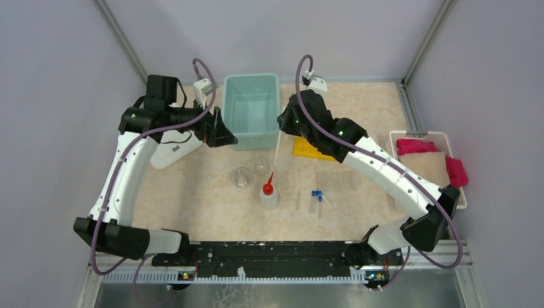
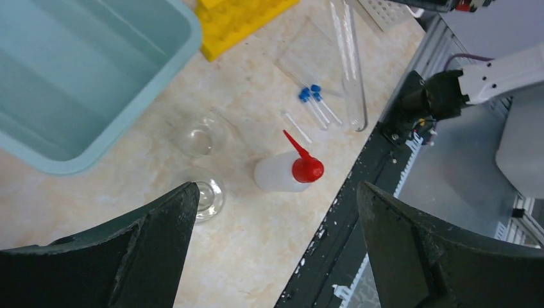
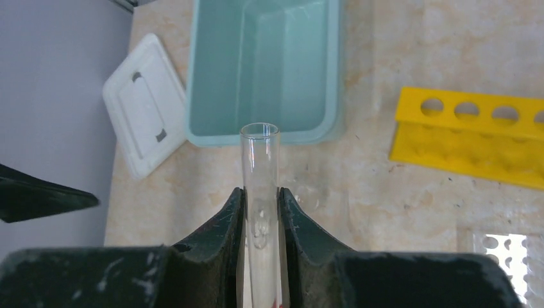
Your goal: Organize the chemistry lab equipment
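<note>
Right gripper (image 3: 260, 200) clamped on a clear tube (image 3: 260, 157), mid-frame | left gripper (image 2: 276, 192) jaws wide apart, empty | done: seemingly nothing; rack (image 3: 468, 138) holes bare, bin (image 3: 221, 77) empty | left: cups (image 2: 200, 138), bottle (image 2: 279, 174), capped tubes (image 2: 315, 102) loose at centre | overhead, right arm (image 1: 385, 170) hides most of the rack; right wrist shows it.

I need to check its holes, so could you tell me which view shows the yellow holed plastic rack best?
The right wrist view: the yellow holed plastic rack lies uncovered, its holes plain. In the top view the right arm hides most of it; the left wrist view catches only one end.
</note>
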`<state>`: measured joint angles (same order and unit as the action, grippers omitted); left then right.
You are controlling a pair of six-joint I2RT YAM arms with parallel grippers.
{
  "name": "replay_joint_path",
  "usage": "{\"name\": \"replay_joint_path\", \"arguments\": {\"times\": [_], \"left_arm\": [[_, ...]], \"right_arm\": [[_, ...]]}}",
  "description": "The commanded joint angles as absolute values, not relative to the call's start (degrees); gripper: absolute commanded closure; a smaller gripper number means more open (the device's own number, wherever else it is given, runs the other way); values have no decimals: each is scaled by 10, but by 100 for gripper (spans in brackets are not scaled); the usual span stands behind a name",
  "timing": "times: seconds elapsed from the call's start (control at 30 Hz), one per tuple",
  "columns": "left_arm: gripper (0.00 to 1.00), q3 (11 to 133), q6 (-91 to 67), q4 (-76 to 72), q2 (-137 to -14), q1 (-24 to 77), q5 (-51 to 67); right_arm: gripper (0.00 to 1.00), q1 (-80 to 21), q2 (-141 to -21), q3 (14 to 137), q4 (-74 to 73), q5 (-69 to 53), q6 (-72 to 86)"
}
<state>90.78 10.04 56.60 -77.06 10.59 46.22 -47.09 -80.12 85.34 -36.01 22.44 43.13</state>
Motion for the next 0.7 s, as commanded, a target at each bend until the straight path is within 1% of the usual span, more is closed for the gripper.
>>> {"name": "replay_joint_path", "arguments": {"times": [0.0,0.13,0.3,0.4,0.67], "left_arm": [[1,872,95,526,-750,148,502],[1,830,72,484,-737,169,490],[2,811,58,473,-737,187,502],[7,810,60,464,-743,198,500],[27,813,52,460,-756,203,513]], "right_arm": [[100,-502,-816,903,-273,240,402],[100,-521,-844,928,-240,246,412],[100,-540,-865,950,-214,257,418],[100,-544,-875,961,-203,250,429],[100,-546,-870,944,-189,228,471]]}}
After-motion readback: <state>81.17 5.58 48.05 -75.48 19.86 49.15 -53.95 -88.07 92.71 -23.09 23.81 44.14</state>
